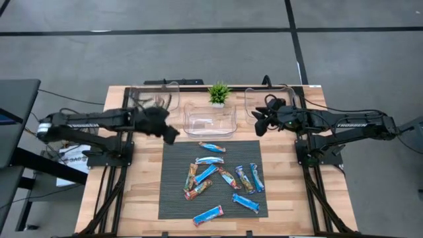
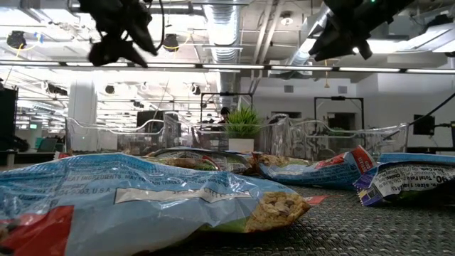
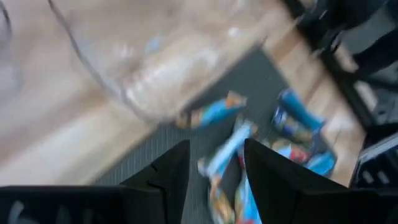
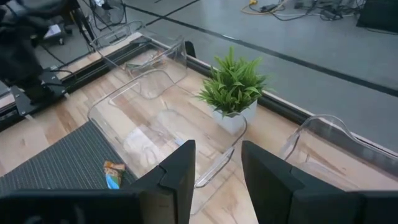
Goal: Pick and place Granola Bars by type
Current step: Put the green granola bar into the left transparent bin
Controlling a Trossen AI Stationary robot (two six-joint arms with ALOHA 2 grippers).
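Several granola bars, mostly blue with a few multicoloured ones, lie flat and scattered on a dark mat. The low view shows them close up. My left gripper hovers open over the mat's far left corner, raised above the table. In its wrist view the bars lie below and beyond the fingers. My right gripper hangs open and raised to the right of the middle bin, facing it. One bar shows at the mat's far edge.
Three clear plastic bins stand along the far side of the table: left, middle and right. A small potted plant stands behind the middle bin. Bare wood flanks the mat on both sides.
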